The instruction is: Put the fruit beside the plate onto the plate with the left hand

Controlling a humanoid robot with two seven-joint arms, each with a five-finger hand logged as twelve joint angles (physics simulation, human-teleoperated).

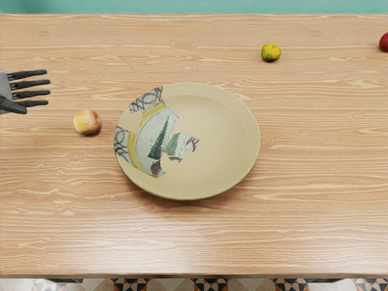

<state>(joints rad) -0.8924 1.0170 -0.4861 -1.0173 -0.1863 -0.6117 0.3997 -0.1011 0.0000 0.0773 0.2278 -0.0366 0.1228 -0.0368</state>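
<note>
Table (303, 230) of pale wood fills nearly all we see. Near its middle sits a tan plate (230, 139), its left part painted with trees and dark bands. The left hand (18, 91) shows at the left edge, its fingers (33, 84) straight and spread apart, pointing right, holding nothing. The apple (87, 122) lies on the table just beside the plate's left rim, between hand and plate. We place it right of the fingertips and a little nearer us, apart from them. Toward the far edge, well away, we see a yellow-green fruit (271, 52) and a red fruit (384, 42) cut by the right edge.
</note>
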